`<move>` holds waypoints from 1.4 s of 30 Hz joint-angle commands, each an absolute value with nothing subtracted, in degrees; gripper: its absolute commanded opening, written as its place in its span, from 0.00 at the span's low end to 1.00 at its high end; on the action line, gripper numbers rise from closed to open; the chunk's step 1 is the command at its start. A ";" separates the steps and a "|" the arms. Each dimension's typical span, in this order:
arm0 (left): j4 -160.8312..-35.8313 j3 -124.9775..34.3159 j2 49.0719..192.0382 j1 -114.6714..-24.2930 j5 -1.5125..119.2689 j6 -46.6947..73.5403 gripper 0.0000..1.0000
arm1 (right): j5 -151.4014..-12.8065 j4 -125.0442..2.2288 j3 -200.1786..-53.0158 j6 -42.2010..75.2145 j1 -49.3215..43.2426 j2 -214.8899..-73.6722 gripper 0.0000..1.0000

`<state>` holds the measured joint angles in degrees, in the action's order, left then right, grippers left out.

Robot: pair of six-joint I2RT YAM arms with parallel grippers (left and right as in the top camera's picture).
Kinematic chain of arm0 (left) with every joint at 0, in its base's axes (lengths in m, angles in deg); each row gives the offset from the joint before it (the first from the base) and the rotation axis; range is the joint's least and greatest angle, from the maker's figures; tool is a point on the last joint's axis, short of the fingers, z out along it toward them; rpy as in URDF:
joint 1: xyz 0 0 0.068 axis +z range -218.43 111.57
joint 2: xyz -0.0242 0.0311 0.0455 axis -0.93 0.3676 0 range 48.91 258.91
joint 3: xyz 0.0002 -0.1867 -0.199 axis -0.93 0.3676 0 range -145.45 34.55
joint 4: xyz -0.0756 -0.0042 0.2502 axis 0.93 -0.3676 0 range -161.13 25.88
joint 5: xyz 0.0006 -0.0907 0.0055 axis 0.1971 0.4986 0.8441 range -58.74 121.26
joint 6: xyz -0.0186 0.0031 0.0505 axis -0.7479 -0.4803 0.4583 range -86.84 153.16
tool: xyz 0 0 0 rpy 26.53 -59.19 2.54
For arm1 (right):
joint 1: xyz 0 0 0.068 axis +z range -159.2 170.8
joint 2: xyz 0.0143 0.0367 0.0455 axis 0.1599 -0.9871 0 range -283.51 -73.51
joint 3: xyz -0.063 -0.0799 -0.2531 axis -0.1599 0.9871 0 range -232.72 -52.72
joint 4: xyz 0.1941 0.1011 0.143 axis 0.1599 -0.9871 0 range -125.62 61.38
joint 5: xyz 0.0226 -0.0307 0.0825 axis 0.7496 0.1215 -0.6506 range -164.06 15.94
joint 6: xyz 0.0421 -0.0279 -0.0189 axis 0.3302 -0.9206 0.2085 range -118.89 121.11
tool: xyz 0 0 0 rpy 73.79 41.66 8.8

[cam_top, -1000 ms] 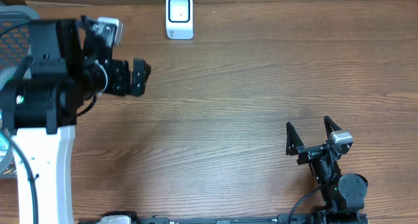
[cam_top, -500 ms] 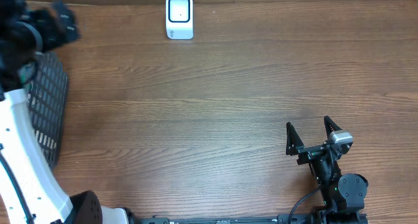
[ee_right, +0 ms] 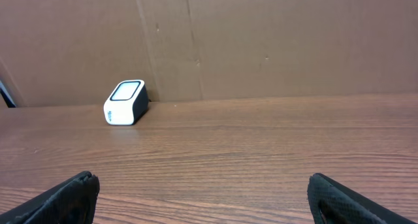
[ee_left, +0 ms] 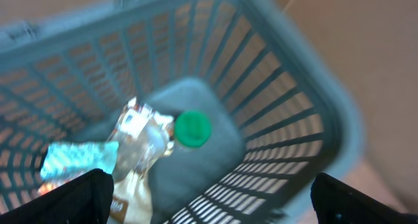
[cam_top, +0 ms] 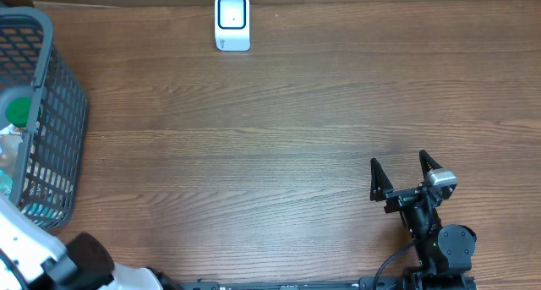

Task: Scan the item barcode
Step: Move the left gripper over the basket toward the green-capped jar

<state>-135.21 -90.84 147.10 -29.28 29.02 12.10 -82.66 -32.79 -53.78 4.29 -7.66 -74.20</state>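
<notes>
The items to be scanned lie in a grey slatted basket (cam_top: 52, 95) at the left edge of the tabletop (cam_top: 279, 129). The left wrist view looks down into this basket from above, somewhat blurred. On the basket floor lies a round green object. Touching it is crinkled, shiny packaging, and just beside that lies a pale teal packet (ee_left: 75, 159). No barcode can be made out on any of them. The left fingers (ee_left: 78, 198) show only as two dark tips in the lower corners of that view. They are spread wide, hold nothing and stand clear of the basket's contents. From overhead only a white section of the left arm (cam_top: 21, 248) shows, at the lower left beside the basket. The scanner (cam_top: 232, 21), a small white block with a light window on its face, stands at the far edge of the tabletop against a cardboard wall (ee_right: 261, 41), well apart from the basket. The right fingers (cam_top: 378, 176) sit low at the near right of the tabletop, spread wide and empty. They point toward the far edge, with the scanner off to the left in the right wrist view.
</notes>
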 commanded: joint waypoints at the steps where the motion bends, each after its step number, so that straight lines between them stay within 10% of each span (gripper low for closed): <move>1: -135.65 -88.04 152.30 -28.27 27.86 14.42 0.98 | -82.68 -32.57 -53.17 4.24 -7.79 -73.67 1.00; 34: -125.25 -87.43 183.25 -29.08 31.03 31.92 1.00 | -82.68 -32.57 -53.17 4.24 -7.79 -73.67 1.00; 42: -123.78 -87.49 183.27 -29.08 30.86 31.90 0.87 | -82.68 -32.57 -53.17 4.24 -7.79 -73.67 1.00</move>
<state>-124.00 -87.60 183.08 -28.69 30.57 30.74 -82.64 -32.76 -53.78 4.31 -7.66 -74.20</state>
